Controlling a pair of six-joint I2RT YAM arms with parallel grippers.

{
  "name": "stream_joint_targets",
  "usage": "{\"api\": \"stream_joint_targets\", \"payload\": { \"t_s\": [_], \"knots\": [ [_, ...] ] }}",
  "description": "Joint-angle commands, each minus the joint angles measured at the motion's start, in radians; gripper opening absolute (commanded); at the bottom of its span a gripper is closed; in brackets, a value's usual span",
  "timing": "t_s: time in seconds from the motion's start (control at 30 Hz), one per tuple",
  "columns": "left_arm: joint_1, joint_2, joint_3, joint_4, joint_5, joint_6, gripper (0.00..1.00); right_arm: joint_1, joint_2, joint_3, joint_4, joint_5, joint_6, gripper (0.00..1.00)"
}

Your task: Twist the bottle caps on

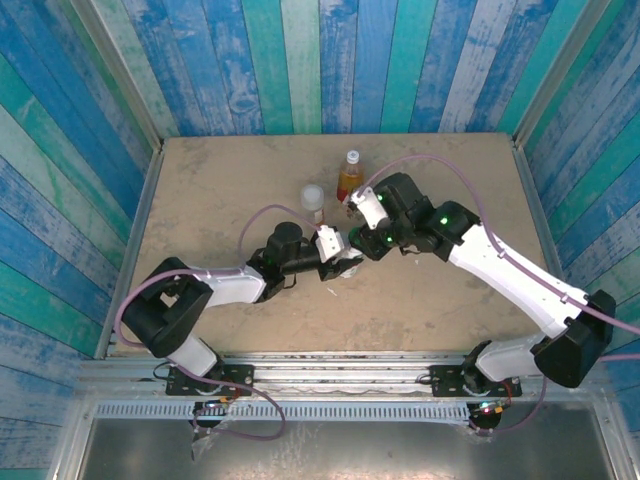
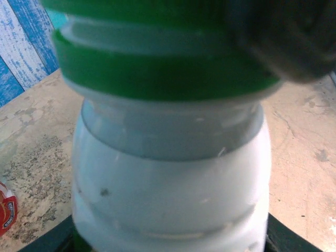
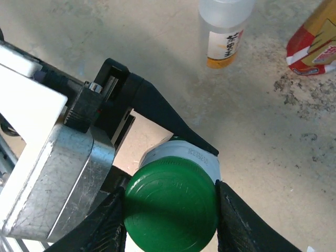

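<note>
My left gripper (image 1: 338,252) is shut on the white bottle (image 2: 168,189), holding it upright by its body near the middle of the table. The dark green cap (image 3: 170,207) sits on the bottle's neck (image 3: 184,154). My right gripper (image 3: 170,206) comes down from above, its two black fingers pressed against opposite sides of that cap. In the top view both grippers meet, the right gripper (image 1: 360,238) just right of the left one. The amber bottle with the red label (image 1: 349,176) stands behind them, and the short clear bottle with the orange label (image 1: 314,199) stands to its left with a whitish cap on top.
Blue and green plank walls (image 1: 100,150) close in the table on three sides. A small white scrap (image 1: 330,292) lies on the bare tabletop (image 1: 440,300) in front of the left gripper. The clear bottle (image 3: 226,31) and amber bottle (image 3: 315,47) stand close behind the grippers.
</note>
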Motion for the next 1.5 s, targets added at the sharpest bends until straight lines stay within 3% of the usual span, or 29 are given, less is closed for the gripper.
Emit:
{"api": "stream_joint_targets", "payload": {
  "t_s": [0.0, 0.1, 0.23, 0.3, 0.5, 0.63, 0.87, 1.23, 1.47],
  "knots": [
    [0.003, 0.011, 0.001, 0.056, -0.033, 0.030, 0.57, 0.023, -0.085, -0.058, 0.032, -0.007, 0.058, 0.56],
    [0.007, -0.018, -0.025, 0.046, 0.060, 0.030, 0.55, 0.012, -0.163, -0.095, 0.043, -0.017, -0.108, 0.67],
    [0.023, -0.030, 0.011, -0.039, 0.348, 0.013, 0.55, 0.001, -0.292, -0.181, 0.090, -0.174, -0.355, 0.72],
    [0.023, -0.046, 0.005, -0.011, 0.425, -0.007, 0.55, -0.001, -0.351, -0.227, 0.115, -0.272, -0.449, 0.73],
    [0.023, -0.084, 0.016, 0.001, 0.584, -0.035, 0.56, -0.016, -0.402, -0.247, 0.116, -0.405, -0.546, 0.71],
    [0.020, -0.078, 0.031, -0.028, 0.623, -0.026, 0.55, -0.017, -0.353, -0.223, 0.122, -0.476, -0.541, 0.67],
    [0.012, -0.101, 0.033, -0.073, 0.635, 0.010, 0.55, -0.016, -0.267, -0.187, 0.127, -0.492, -0.542, 0.65],
    [0.011, -0.106, 0.038, -0.095, 0.642, 0.022, 0.56, -0.025, -0.222, -0.180, 0.158, -0.418, -0.511, 0.65],
    [0.011, -0.080, 0.051, -0.120, 0.634, 0.033, 0.56, -0.028, -0.224, -0.189, 0.157, -0.497, -0.499, 0.45]
  ]
}}
